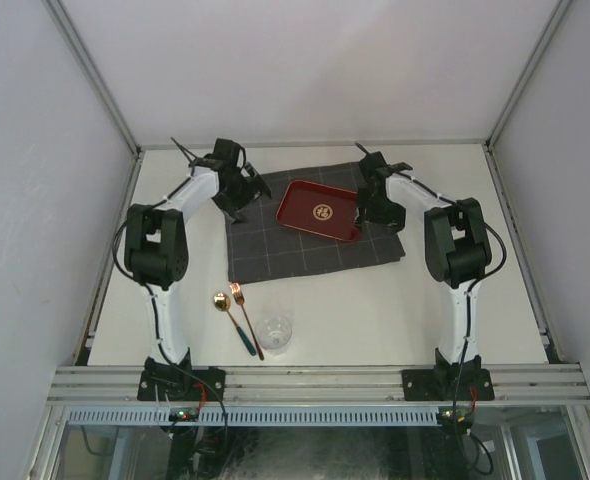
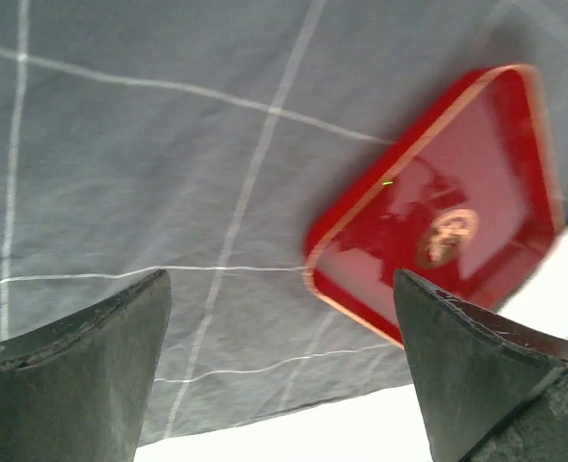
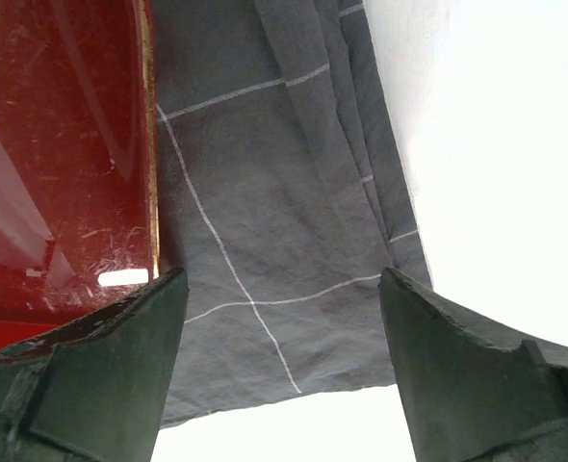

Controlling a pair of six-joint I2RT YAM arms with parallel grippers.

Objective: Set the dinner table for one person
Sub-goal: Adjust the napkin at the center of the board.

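**ITEM: table, part-laid, both grippers open, nothing held**

Table (image 1: pixel 395 310): lg rectangular top, plain off-white, matte. Aluminium rail along near edge, where both arm bases are bolted. White walls on 3 sides. It fills the whole work area and carries everything listed below.

On table:
- Cloth (image 1: pixel 275 255): dark grey w/ thin white grid lines, far-centre of the top, lying slightly askew. Rt edge shows a lengthwise fold in rt wrist view.
- Tray (image 1: pixel 320 210): red, glossy, rounded corners, gold emblem at centre. Lies on cloth, far-centre part.
- Spoon (image 1: pixel 231 318): gold bowl, dark handle, on bare top near of cloth, left of centre.
- Fork (image 1: pixel 245 318): copper-tone, just beside spoon on its rt. Handles converge toward near end.
- Glass (image 1: pixel 274 333): clear, upright, just rt of fork, close to near edge.

Left gripper (image 2: pixel 279 322): jaws spread wide, nothing between, nothing gripped. Over cloth's left part, left of tray. Contact w/ cloth: cannot tell.

Right gripper (image 3: pixel 284 318): jaws well apart, nothing gripped. Over cloth's rt part, beside tray's rt edge. Contact w/ cloth: cannot tell.
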